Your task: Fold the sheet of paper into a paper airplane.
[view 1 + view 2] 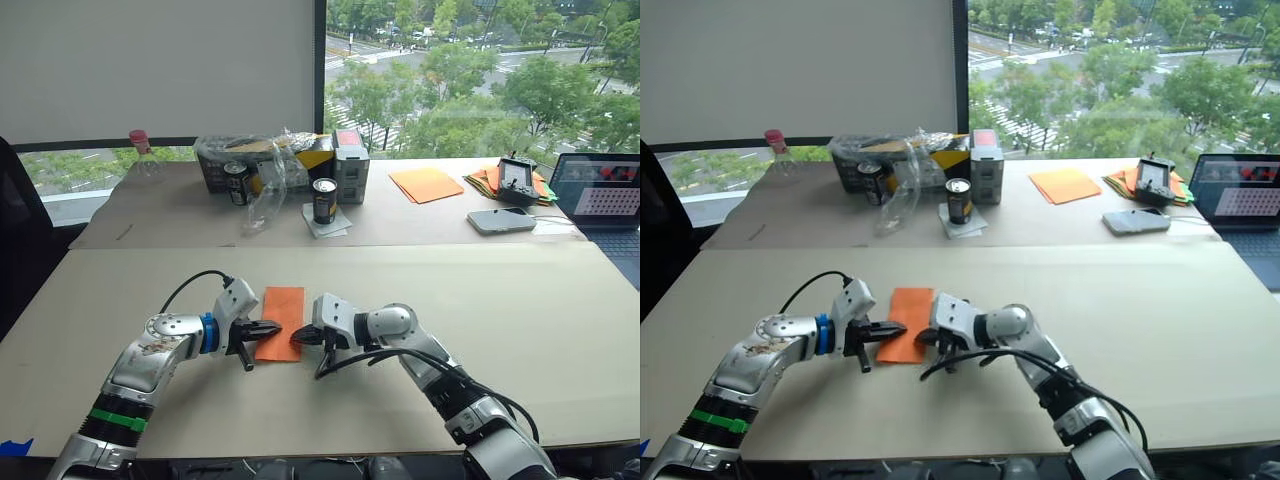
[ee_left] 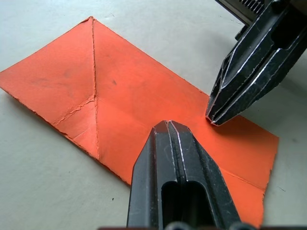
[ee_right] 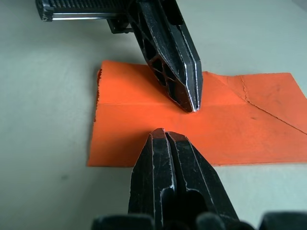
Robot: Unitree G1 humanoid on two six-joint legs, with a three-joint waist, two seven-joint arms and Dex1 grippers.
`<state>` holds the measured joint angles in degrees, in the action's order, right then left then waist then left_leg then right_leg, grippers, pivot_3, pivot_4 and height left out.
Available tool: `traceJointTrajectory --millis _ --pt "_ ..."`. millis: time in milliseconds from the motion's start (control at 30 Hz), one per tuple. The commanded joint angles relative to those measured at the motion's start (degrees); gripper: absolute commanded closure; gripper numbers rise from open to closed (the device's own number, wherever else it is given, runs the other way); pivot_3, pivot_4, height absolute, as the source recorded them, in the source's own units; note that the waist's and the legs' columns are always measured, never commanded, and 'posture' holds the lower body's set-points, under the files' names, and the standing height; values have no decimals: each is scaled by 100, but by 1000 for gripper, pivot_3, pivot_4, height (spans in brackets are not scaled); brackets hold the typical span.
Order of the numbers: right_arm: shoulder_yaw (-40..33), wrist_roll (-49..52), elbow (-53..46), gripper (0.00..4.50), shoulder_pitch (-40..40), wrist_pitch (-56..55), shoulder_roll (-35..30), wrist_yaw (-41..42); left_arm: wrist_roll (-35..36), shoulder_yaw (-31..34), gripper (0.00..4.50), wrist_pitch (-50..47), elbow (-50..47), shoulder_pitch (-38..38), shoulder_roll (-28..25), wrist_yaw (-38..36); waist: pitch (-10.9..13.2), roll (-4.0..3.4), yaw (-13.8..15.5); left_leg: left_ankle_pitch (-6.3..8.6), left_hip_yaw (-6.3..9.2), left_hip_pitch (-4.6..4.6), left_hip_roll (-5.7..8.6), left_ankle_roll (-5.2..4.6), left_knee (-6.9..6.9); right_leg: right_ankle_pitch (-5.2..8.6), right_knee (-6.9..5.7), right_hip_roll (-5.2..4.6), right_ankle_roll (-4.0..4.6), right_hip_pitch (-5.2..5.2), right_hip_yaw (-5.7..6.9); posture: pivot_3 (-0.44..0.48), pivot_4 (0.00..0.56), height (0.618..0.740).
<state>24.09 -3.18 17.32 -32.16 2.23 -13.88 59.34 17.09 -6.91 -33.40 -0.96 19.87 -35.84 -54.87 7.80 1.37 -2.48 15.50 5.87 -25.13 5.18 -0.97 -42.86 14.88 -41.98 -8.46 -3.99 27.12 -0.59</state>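
Sheet of paper (image 1: 281,321) lies flat on the near desk (image 1: 520,330), long axis running away from the robot, directly between the two arms. Bright orange, rectangular outline. Crease lines visible in the wrist views: one long crease down the middle and diagonal creases at the far end, meeting the centre line.

Left gripper (image 1: 262,329) comes in from the robot's left side, jaws closed, fingers pressed together to a single tip. Tip sits over the near part of the sheet, roughly at the centre crease. In the left wrist view the same closed pair (image 2: 168,125) overlaps the orange surface; whether it actually presses on the paper I cannot tell.

Right gripper (image 1: 300,338) comes in from the robot's right side, jaws also closed, nothing between them. In the left wrist view its tip (image 2: 214,118) is down on the sheet near the right long edge. The two tips face each other, near one another but apart.

Far desk behind: a dark drinks can (image 1: 324,200) on a white square, a second can (image 1: 237,183) by a cardboard box (image 1: 215,165) with crumpled clear plastic (image 1: 268,185), smooth paler orange sheets (image 1: 426,184), a multicoloured paper pile (image 1: 485,181), a phone (image 1: 500,220) and a laptop (image 1: 606,190) at the robot's right edge.
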Motion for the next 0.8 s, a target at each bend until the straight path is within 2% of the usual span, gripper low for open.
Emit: traceJointTrajectory --millis 33,367,500,700,800 --pt "423 -139 -267 4500 391 549 -245 341 10 11 4472 -58 -156 -47 -119 -60 0 0 6 0 0 0 0 0 0 0 0 0 0 0 1 0 150 670" --pt "804 -220 -1343 4500 869 1457 -573 431 129 56 4472 -179 -255 -141 -208 -127 -2 1 10 3 0 5 -1 -3 4 6 5 -1 0 -6 1 0 150 670" --pt "458 54 -1783 4500 636 1824 -628 322 334 226 4472 -224 -323 -172 -206 -178 -2 1 11 4 0 5 -1 -4 4 7 10 -1 0 -9 2 0 150 670" --pt "-114 627 -2551 4500 401 2420 -910 351 963 866 4472 -488 -501 -82 -161 -131 2 2 63 4 2 -1 1 -4 2 7 16 -5 0 -7 5 0 150 670" --pt "-575 1051 -3053 4500 296 2855 -1250 455 1177 1332 4472 -762 -383 73 -292 61 8 3 71 4 2 -7 0 -5 2 7 19 -6 0 -3 5 0 150 670"
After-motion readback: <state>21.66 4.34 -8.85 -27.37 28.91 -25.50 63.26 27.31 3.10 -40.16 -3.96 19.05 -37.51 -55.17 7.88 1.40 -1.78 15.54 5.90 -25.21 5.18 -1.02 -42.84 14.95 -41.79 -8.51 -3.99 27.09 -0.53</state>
